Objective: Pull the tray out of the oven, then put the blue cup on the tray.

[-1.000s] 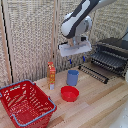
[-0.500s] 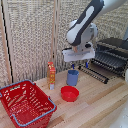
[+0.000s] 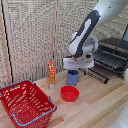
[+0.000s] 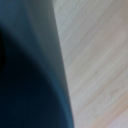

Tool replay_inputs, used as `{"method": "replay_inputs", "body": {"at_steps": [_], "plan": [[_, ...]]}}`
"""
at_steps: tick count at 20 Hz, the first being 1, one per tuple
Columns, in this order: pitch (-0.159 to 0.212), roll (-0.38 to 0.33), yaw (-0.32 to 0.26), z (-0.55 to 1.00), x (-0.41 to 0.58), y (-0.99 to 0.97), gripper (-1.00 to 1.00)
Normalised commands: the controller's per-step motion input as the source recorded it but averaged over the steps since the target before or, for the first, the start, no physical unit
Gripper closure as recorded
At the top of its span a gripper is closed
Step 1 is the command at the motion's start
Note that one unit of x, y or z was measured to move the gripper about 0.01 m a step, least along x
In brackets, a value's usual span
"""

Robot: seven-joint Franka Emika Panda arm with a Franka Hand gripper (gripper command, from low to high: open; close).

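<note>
The blue cup (image 3: 73, 79) stands upright on the wooden table, between an orange box and the oven (image 3: 118, 46). My gripper (image 3: 74, 71) is directly over it, low enough that the hand meets the cup's rim. The oven door (image 3: 98, 75) is down, and the tray (image 3: 107, 59), a dark barred rack, sticks out over it. In the wrist view a blurred dark blue surface, the cup (image 4: 30, 75), fills most of the picture with bare wood beside it; no fingers show.
A shallow red bowl (image 3: 69, 93) lies just in front of the cup. An orange box (image 3: 51, 74) stands at the exterior view's left of it. A red mesh basket (image 3: 25, 102) occupies the front left. A slatted screen (image 3: 30, 35) backs the table.
The gripper has come down steadily from above the cup until its hand is at the cup's rim. Cup, bowl, basket and tray have stayed put.
</note>
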Motion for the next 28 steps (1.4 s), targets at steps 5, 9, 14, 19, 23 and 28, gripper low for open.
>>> {"method": "replay_inputs", "body": {"at_steps": [5, 9, 14, 19, 23, 28], "plan": [[-0.004, 0.003, 0.000, 0.00, -0.022, -0.01, 1.00], [0.000, 0.000, 0.040, 0.00, 0.004, 0.00, 1.00], [0.008, 0.005, 0.017, 0.06, 0.049, -0.02, 1.00], [-0.015, 0.053, -0.090, 0.31, 0.010, -0.21, 1.00], [0.000, 0.047, -0.185, 0.79, 0.196, -0.28, 1.00], [0.000, 0.020, -0.175, 0.90, 0.275, -0.29, 1.00]]}}
